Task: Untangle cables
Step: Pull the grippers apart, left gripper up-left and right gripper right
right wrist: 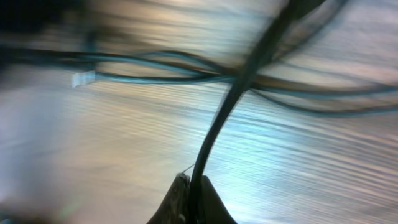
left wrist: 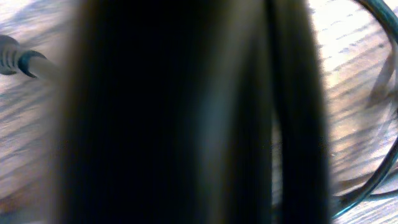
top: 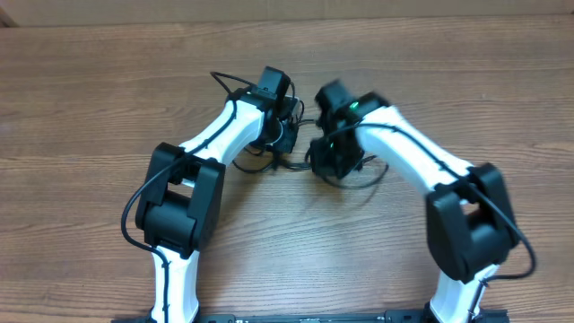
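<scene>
Right against the left wrist lens, a dark mass (left wrist: pixel 186 112) out of focus fills most of that view, too blurred to say whether it is a finger or a cord. To its left a grey ribbed plug end (left wrist: pixel 15 59) lies on the wood. At the right edge a thin black loop curves over the tabletop (left wrist: pixel 354 74).

In the right wrist view the right claw (right wrist: pixel 191 199) is closed, its two tips pressed together on one black cord that rises from between them. That cord crosses over several other strands of the cables (right wrist: pixel 149 78), which stretch sideways just above the wood.

From overhead, both arms reach in to the middle of the tabletop (top: pixel 90 90). The left claw (top: pixel 285 135) and the right claw (top: pixel 327 157) are near each other. The cables (top: pixel 269 166) lie tangled between and under them, with loops spilling out on either side. The left claw is closed too, but I cannot tell whether it has a strand.
</scene>
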Available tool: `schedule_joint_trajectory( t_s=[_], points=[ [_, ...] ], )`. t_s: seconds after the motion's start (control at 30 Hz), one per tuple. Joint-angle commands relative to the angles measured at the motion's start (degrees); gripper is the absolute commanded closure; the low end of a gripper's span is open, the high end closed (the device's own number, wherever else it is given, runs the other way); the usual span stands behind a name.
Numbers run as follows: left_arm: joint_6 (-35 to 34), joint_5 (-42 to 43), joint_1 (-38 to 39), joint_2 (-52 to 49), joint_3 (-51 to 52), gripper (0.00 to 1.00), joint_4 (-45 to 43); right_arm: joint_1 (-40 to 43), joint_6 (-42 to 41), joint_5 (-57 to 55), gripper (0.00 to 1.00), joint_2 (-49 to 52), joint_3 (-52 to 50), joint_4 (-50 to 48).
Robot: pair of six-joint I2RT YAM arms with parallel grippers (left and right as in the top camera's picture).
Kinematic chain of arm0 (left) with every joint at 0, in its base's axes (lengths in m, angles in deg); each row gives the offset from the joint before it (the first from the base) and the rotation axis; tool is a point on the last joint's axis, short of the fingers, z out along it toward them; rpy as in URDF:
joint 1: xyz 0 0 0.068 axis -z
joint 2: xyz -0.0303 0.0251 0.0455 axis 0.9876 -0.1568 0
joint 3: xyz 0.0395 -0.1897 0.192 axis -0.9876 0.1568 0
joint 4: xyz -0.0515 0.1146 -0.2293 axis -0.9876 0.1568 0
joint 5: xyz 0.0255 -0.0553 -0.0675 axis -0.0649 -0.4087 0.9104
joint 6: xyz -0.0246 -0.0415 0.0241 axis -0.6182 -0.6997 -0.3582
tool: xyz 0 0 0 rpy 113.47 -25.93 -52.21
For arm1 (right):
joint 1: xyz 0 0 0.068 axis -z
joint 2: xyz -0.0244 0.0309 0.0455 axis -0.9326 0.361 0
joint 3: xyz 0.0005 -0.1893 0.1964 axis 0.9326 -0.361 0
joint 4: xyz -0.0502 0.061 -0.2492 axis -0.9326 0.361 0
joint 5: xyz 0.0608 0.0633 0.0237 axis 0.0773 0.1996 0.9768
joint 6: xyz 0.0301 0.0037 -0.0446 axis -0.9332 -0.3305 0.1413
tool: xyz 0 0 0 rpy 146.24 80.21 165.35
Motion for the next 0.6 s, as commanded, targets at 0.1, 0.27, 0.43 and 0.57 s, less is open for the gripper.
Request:
schedule_joint_trajectory(
  t_s=[0.1, 0.27, 0.43, 0.57],
  points=[
    [-1.4, 4.1, -3.1, -0.3, 0.0, 0.96, 1.4, 8.5, 4.7, 20.2, 0.96, -5.0, 5.4, 0.3],
    [1.2, 9.1, -7.0, 1.4, -1.6, 0.96, 4.3, 17.2, 4.7, 15.5, 0.96, -5.0, 5.3, 3.5],
    [2.2, 18.6, -13.0, 2.4, -8.5, 0.85, 12.4, 23.9, 4.5, 10.4, 0.96, -5.0, 5.3, 7.0],
    [2.2, 19.5, -17.5, 2.4, -15.5, 0.47, 20.3, 26.5, 4.4, 7.7, 0.96, -5.0, 5.3, 7.3]
  ],
)
